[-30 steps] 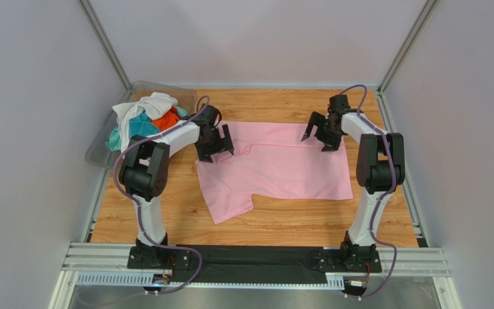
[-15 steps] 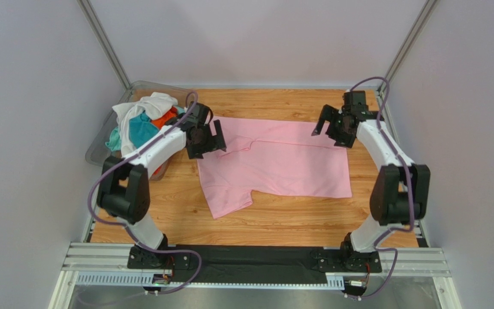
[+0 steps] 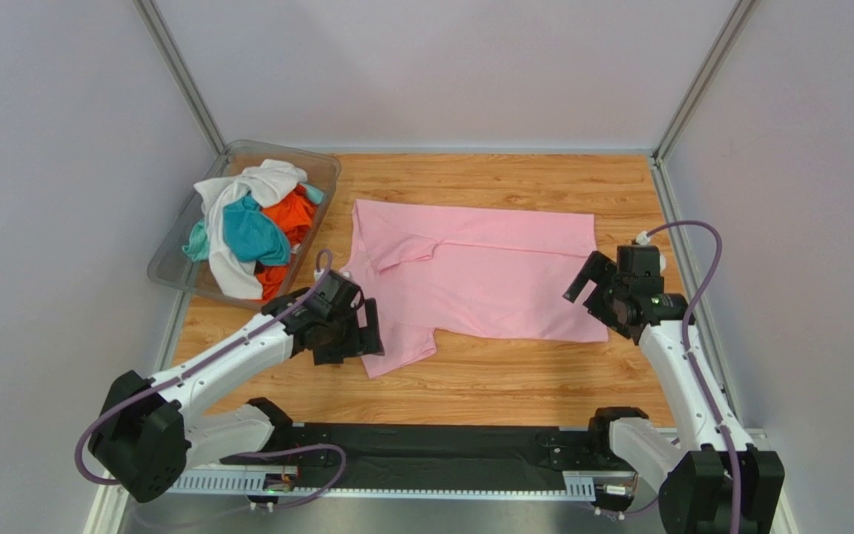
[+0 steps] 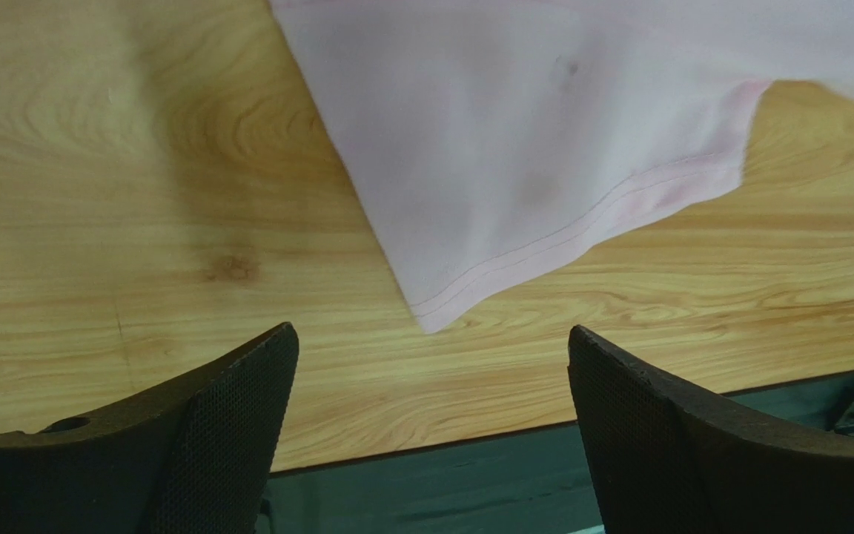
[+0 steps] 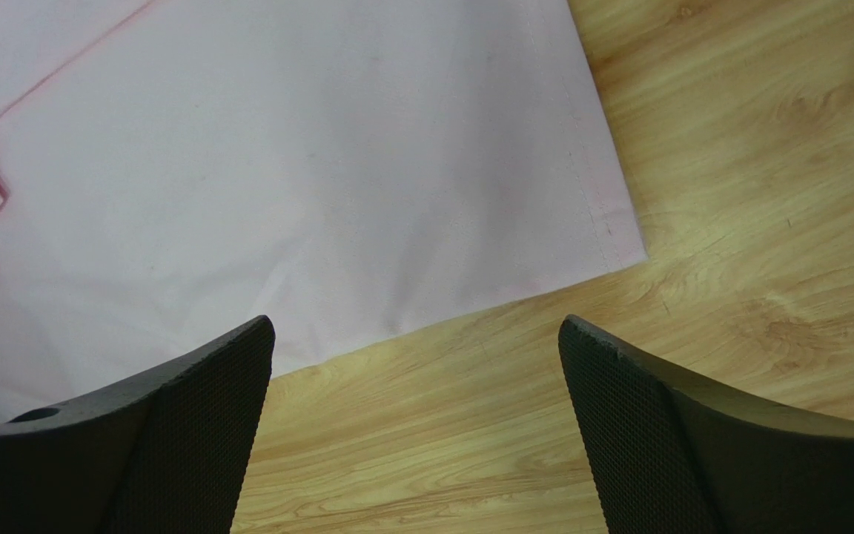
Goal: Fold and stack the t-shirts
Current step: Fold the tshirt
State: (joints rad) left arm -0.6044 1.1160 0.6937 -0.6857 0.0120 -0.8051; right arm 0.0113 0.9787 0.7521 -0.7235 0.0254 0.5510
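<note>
We note left gripper (image 4: 429, 339) spread, pink t-shirt (image 4: 509, 134) corner (probably sleeve) just ahead; right gripper (image 5: 415, 328) spread, hem corner ahead. Cloth limp, light: pinch stitched corners.

We see bright, even light and soft, faint shadows on the tabletop (image 3: 487, 384); both wrist views are crisp.

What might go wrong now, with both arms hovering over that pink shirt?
1. The left tool is open over a sleeve tip, the right tool open by the hem corner of the pink shirt; lifting from such unlike spots may skew the fold.
2. The other sleeve lies bunched on the shirt; folding over it would likely trap a wrinkle.
3. The cloth lies flat on the table, so a tool may slip off.
</note>
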